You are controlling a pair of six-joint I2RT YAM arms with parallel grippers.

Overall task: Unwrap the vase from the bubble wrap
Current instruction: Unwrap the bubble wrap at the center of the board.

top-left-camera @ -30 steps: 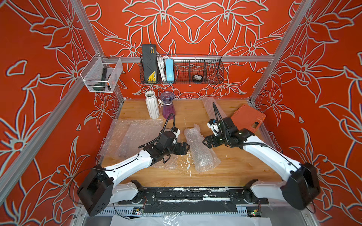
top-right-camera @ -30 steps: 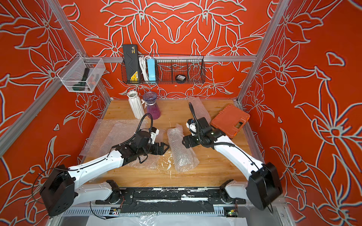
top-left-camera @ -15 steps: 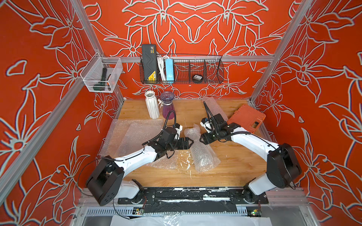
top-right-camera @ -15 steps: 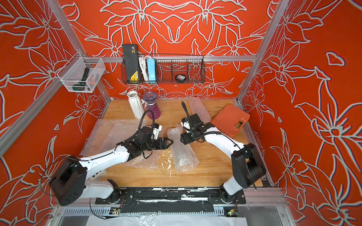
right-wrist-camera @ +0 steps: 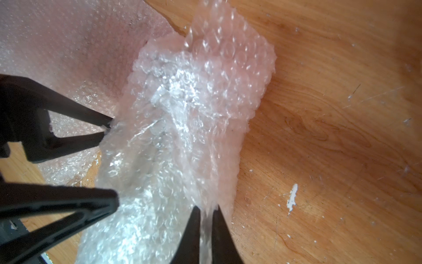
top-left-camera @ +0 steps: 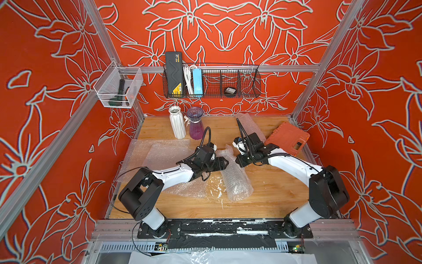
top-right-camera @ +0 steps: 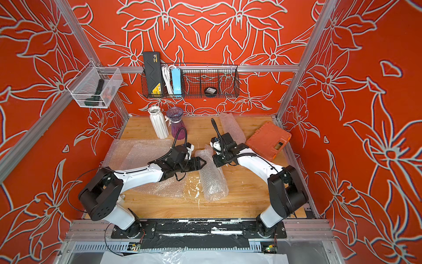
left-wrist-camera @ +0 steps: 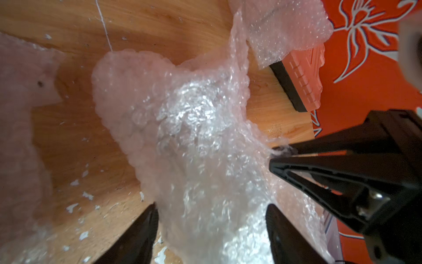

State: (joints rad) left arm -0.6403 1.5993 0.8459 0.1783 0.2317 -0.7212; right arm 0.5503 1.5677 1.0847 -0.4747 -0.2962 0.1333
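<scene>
Vs prev. frame, my right gripper [right-wrist-camera: 206, 219] is now clamped on a fold of the bubble wrap [top-left-camera: 236, 180], bundle at table [top-left-camera: 278, 194] ctr; left gripper [left-wrist-camera: 211, 208] straddles it, jaws spread; peel can likely start

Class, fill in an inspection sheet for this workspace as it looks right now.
Surface: wooden table, white flecks.
Job's things: bubble-wrapped bundle lying mid-table; contents hidden; loose sheets beside it.
Clutter: white vase, purple vase, orange case.
Grippers: left gripper open, straddling the bundle; right gripper shut on its wrap edge.
Cables: black cable arching over each wrist.
Surroundings: wire basket, clear bin, red floral walls.
</scene>
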